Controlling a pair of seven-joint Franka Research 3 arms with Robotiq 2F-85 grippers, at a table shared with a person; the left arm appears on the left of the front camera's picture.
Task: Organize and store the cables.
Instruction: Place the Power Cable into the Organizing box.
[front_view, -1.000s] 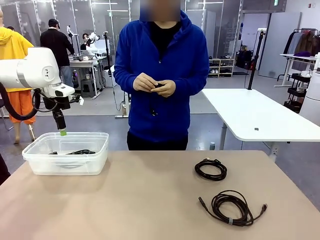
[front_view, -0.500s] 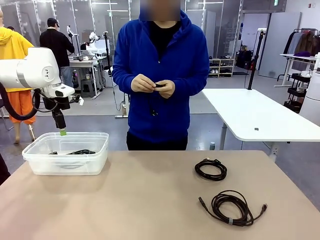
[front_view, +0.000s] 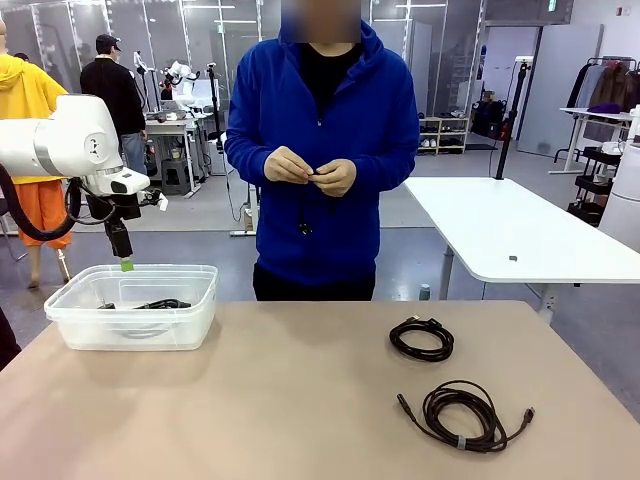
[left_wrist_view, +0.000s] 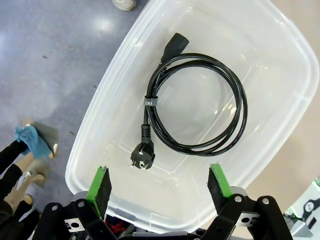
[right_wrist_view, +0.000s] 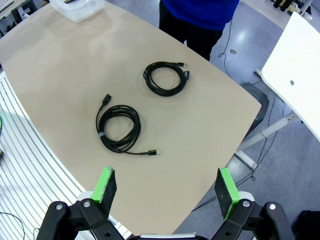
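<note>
Four cables in all. One coiled black cable (left_wrist_view: 148, 102), banded with a tie, lies flat inside the clear bin (front_view: 90, 325) at the table's (front_view: 280, 400) far left. Directly above the bin hangs the left pincer (left_wrist_view: 159, 172), its jaws spread wide and holding nothing. Well to the right of the bin, a small coil (front_view: 400, 345) and a larger black coil (front_view: 460, 441) lie on the table, apart from each other. Beyond the bin, to its right, a person's hands (front_view: 290, 165) pinch a small dark cord (front_view: 316, 172). The right pincer (right_wrist_view: 166, 175) hovers high on the near side of the two coils, far from the bin, wide open and empty.
</note>
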